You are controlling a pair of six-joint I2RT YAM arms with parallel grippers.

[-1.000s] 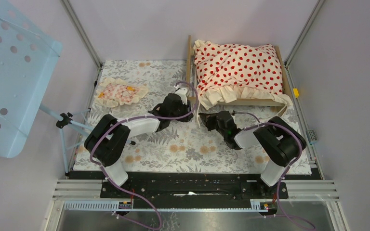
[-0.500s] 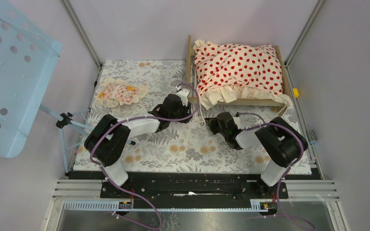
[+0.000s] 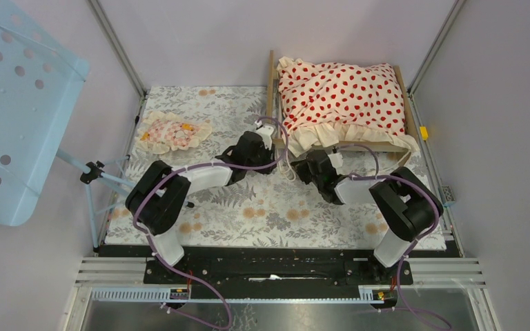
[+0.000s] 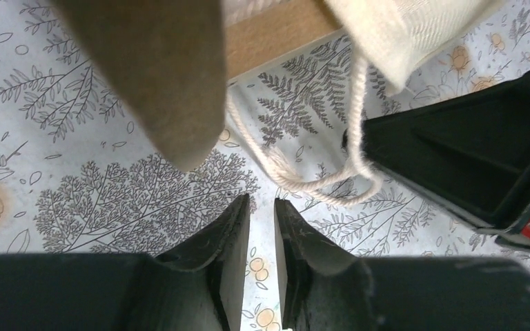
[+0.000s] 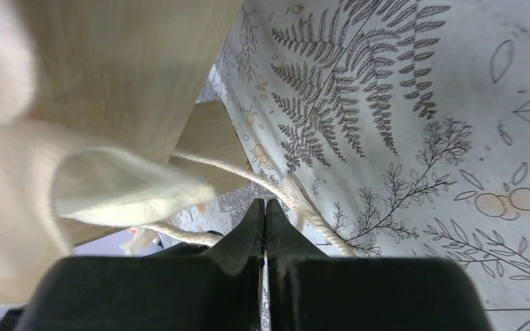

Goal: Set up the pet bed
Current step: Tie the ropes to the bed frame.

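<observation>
Fern-print cloth (image 3: 248, 207) covers the table, with the pet bed (image 3: 366, 146) at the far right under a red-dotted blanket (image 3: 338, 93). The left gripper (image 4: 261, 200), narrowly parted and empty, and the right gripper (image 5: 265, 202), pinched shut, hover near a looped cream cord (image 4: 297, 181).

We see a red-dotted blanket (image 3: 338, 93) covering the pet bed (image 3: 369, 146). Our left end effector (image 3: 263, 136) and right end effector (image 3: 301, 169) sit near its near-left corner.
</observation>
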